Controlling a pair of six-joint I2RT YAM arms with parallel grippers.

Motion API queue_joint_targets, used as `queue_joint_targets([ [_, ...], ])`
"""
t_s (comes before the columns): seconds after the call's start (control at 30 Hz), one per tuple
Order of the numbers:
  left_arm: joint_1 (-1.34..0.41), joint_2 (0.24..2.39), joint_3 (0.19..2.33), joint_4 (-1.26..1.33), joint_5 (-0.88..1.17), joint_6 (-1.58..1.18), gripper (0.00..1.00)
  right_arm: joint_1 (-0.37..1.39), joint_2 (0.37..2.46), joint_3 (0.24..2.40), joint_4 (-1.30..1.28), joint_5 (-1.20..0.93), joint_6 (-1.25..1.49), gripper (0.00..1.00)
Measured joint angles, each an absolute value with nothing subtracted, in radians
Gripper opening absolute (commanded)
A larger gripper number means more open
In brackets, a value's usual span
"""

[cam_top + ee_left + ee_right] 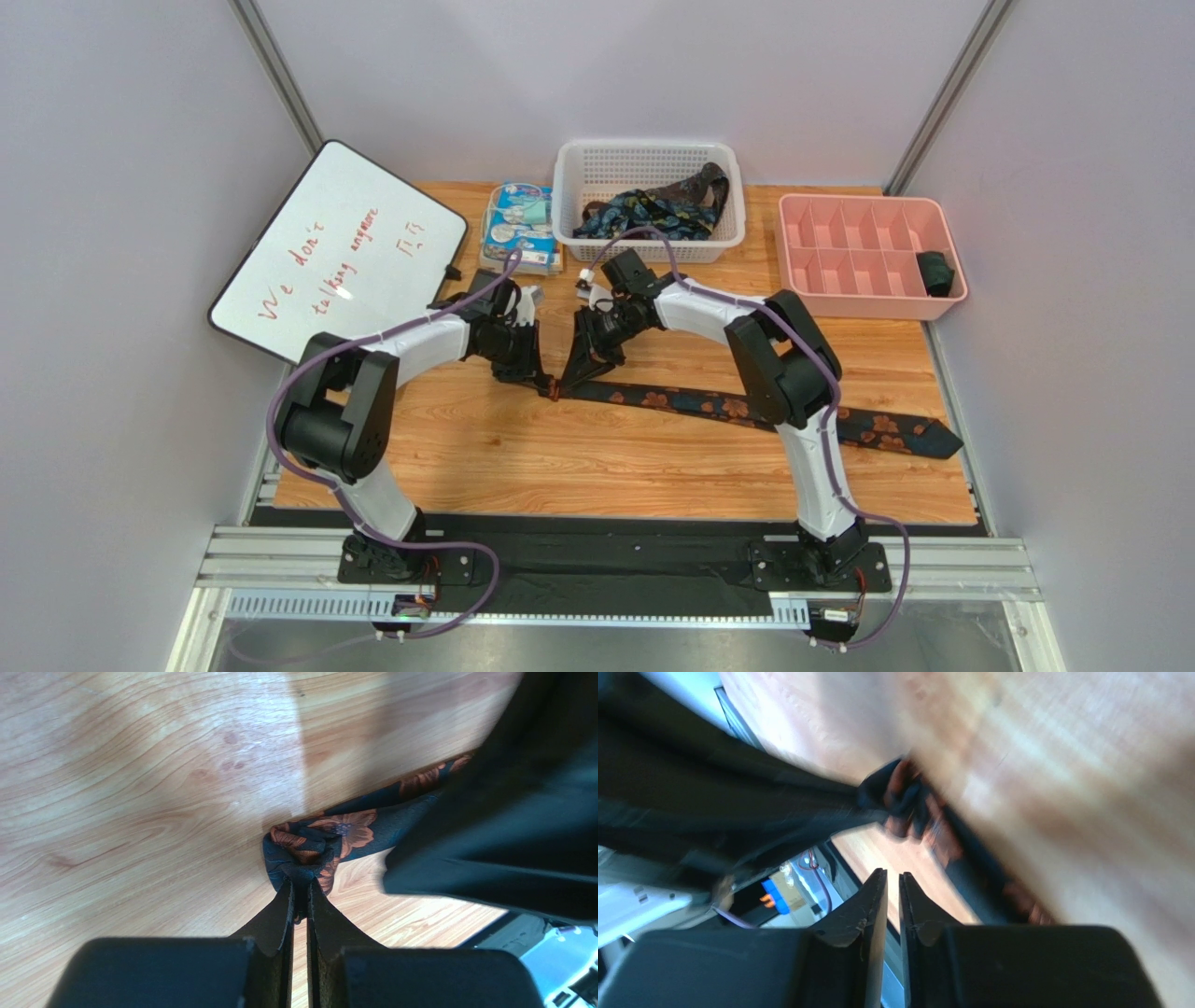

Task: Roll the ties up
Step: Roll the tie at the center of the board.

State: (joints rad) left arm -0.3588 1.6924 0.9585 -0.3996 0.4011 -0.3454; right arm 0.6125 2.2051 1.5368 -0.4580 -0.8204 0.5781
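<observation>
One tie (786, 416) of dark fabric with orange flowers lies stretched across the wooden table, its wide end at the right. Its narrow left end is curled into a small roll (309, 843). My left gripper (300, 885) is shut on a dark fold of that roll. In the top view the left gripper (540, 378) and the right gripper (575, 367) stand close together over this end. In the blurred right wrist view, my right gripper (892, 875) hangs just short of the roll (906, 805), jaws a narrow slit apart with nothing between them.
A white basket (645, 147) at the back holds more ties (659, 210). To its right a pink divided tray (870, 210) has a dark roll (936, 272) in one compartment. A blue-white packet (519, 224) and a whiteboard (337, 252) sit at the back left.
</observation>
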Motion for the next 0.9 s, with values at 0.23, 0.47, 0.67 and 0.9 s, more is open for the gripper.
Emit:
queue_joint_targets([
  [0.23, -0.360, 1.687, 0.958, -0.409, 0.374, -0.337, 0.00, 0.587, 2.140, 1.537, -0.559, -0.809, 0.481, 0.12],
  [0.47, -0.360, 1.670, 0.958, -0.434, 0.337, -0.334, 0.00, 0.580, 2.178, 1.536, -0.598, -0.787, 0.455, 0.17],
  [0.67, -0.376, 1.666, 0.974, -0.466, 0.303, -0.334, 0.00, 0.582, 2.250, 1.538, -0.594, -0.815, 0.466, 0.15],
  [0.9, -0.400, 1.664, 0.991, -0.491, 0.276, -0.339, 0.00, 0.591, 2.254, 1.542, -0.585, -0.830, 0.474, 0.13],
])
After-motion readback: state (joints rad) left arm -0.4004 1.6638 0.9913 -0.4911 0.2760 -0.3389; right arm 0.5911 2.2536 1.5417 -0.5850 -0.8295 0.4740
